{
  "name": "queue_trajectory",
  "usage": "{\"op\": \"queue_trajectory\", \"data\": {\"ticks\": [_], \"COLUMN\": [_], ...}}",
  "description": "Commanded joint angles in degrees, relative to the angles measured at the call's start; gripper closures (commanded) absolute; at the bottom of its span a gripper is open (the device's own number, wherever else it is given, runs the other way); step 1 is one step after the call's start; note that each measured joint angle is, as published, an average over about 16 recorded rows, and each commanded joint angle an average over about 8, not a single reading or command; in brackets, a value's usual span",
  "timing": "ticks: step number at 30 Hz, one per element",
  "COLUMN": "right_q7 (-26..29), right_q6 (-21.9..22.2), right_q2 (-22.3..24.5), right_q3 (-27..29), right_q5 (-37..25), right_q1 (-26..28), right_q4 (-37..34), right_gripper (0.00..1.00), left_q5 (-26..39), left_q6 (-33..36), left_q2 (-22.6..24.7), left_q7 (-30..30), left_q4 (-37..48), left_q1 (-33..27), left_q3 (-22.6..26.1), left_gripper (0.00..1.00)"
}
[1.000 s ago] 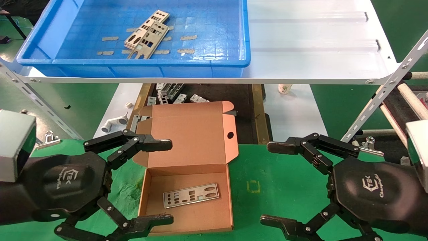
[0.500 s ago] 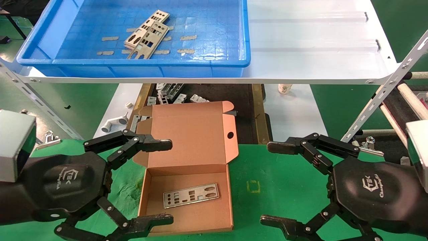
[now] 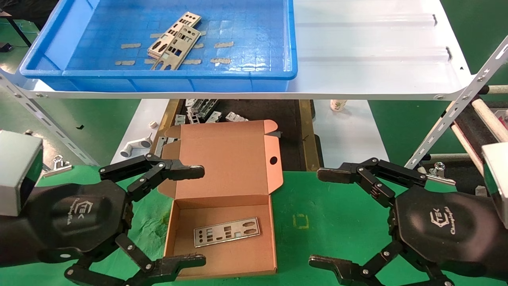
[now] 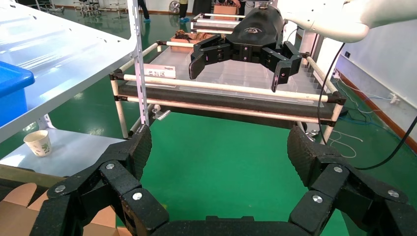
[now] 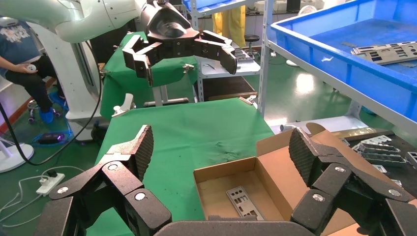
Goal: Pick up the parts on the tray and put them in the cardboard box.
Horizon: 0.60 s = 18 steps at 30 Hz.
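Note:
Silver punched parts [image 3: 174, 41] lie stacked in the blue tray [image 3: 178, 73] on the white shelf, up at the far left; they also show in the right wrist view as parts [image 5: 388, 51] in the tray [image 5: 344, 64]. The cardboard box [image 3: 222, 262] stands open on the green table with its lid back, and one part [image 3: 226, 231] lies flat on its floor. My left gripper [image 3: 190, 216] hangs open at the box's left side. My right gripper [image 3: 329, 217] is open too, over bare green cloth to the right of the box [image 5: 246, 172]. Neither holds anything.
A white shelf [image 3: 373, 59] carries the tray above the table. Under it lie small grey brackets [image 3: 206, 113] on a dark mat, a white fitting [image 3: 135, 147] and a paper cup [image 3: 338, 104]. A tube rack [image 3: 484, 119] stands at the right, with a binder clip [image 3: 438, 171] near it.

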Motion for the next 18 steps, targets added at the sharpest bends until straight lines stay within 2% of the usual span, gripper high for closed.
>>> {"op": "queue_trajectory", "data": {"ticks": [1,18], "right_q7": [0.0,0.0], "right_q6": [0.0,0.0], "right_q2": [0.0,0.0], "right_q3": [0.0,0.0], "right_q5": [0.0,0.0], "right_q1": [0.0,0.0], "right_q4": [0.0,0.0], "right_gripper": [0.00,0.00], "left_q5": [0.0,0.0], "left_q6": [0.0,0.0], "left_q2": [0.0,0.0], "left_q7": [0.0,0.0], "left_q4": [0.0,0.0], "left_q1": [0.0,0.0], "left_q3": [0.0,0.0], "left_gripper": [0.00,0.00]}}
